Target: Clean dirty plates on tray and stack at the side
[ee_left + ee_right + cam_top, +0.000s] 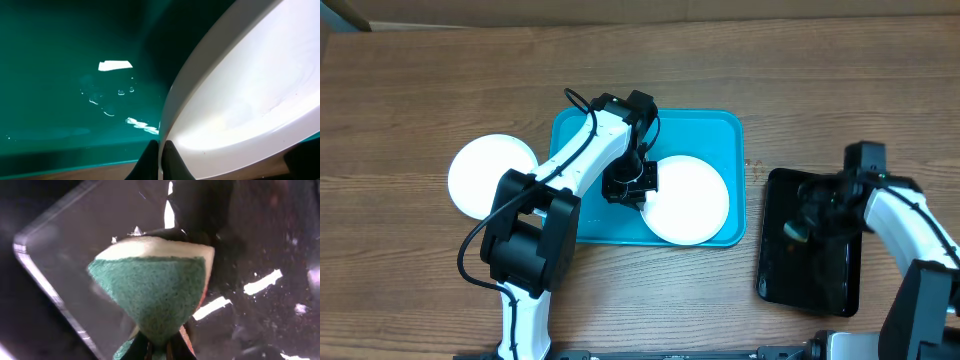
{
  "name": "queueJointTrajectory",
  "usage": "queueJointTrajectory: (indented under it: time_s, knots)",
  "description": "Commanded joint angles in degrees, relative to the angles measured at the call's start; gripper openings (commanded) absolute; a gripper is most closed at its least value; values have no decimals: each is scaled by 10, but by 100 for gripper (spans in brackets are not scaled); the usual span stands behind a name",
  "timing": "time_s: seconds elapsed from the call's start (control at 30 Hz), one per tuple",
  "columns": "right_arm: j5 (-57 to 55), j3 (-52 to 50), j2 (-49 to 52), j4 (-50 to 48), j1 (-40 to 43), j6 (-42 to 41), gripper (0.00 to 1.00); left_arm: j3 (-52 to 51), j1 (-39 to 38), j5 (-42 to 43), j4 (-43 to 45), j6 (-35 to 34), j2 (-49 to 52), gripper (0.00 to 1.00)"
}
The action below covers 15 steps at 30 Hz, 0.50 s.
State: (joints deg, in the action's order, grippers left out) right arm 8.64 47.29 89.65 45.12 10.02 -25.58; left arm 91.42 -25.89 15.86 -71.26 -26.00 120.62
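White round shallow plate on the turquoise plastic tray is pinched at its left rim by the left gripper; a second white plate is set farther left, off-tray.

Wooden table: turquoise tray, black tray, white plate.

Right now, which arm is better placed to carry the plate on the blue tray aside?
Left, probably: its jaws are shut on the rim of that plate, near the other plate set aside. The right jaws hold a sponge over the black tray.
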Motion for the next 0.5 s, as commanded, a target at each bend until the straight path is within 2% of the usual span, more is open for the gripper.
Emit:
queueJointTrajectory:
  time_s: [0.0,0.17,0.3,0.47]
  knots:
    - [-13,-34,5,-39,-2,4,4,-3,-4,1,-3,3,-9,4]
    - [-6,-49,5,-143,-2,6,4,-3,-4,1,-3,3,-9,4]
    - [54,-49,5,-218,-7,6,4,-3,-4,1,-3,3,-9,4]
    - [90,-49,5,-251,-37,6,4,-3,-4,1,-3,3,-9,4]
